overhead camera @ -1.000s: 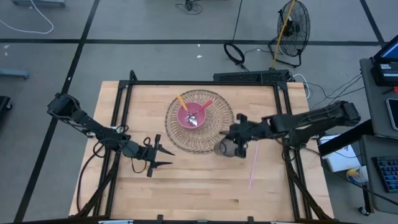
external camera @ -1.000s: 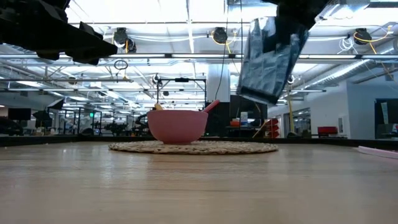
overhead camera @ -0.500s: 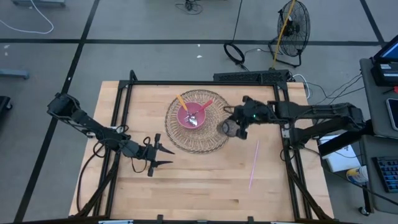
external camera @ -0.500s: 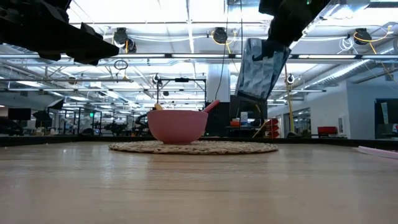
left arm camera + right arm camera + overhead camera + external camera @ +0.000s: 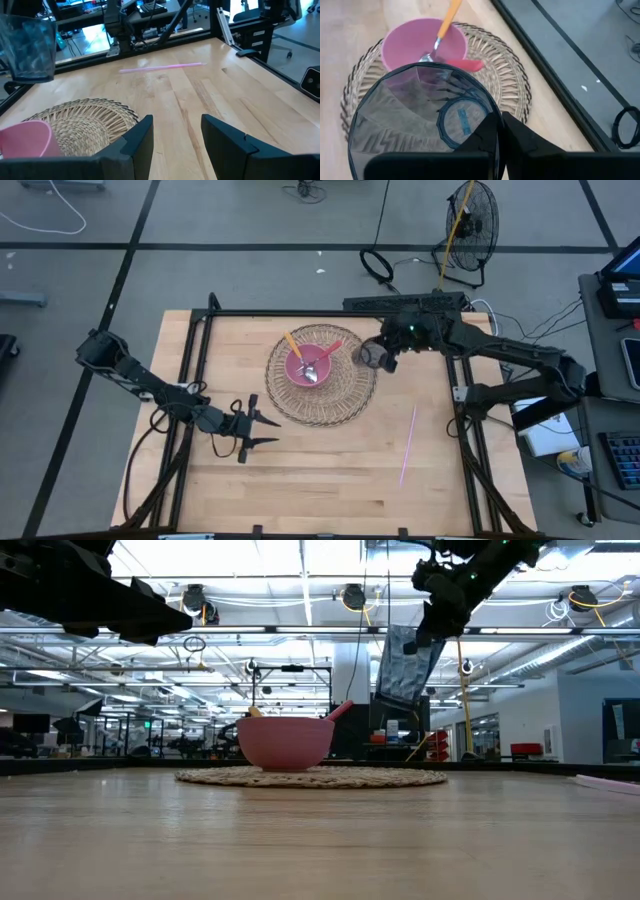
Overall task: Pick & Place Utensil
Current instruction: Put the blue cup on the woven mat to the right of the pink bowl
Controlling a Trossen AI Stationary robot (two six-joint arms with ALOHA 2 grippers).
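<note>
Right hand has carried the clear cup from the mat's 4 o'clock edge to its 2 o'clock edge, clamped on the rim.

Left hand waits with fingers apart and empty at the woven mat's 8 o'clock. Pink straw lies at the counter's 4 o'clock: probably light, thin, bendable, best pinched mid-length. Pink bowl holds utensils. Counter is smooth wood; an open workshop hall lies beyond.
</note>
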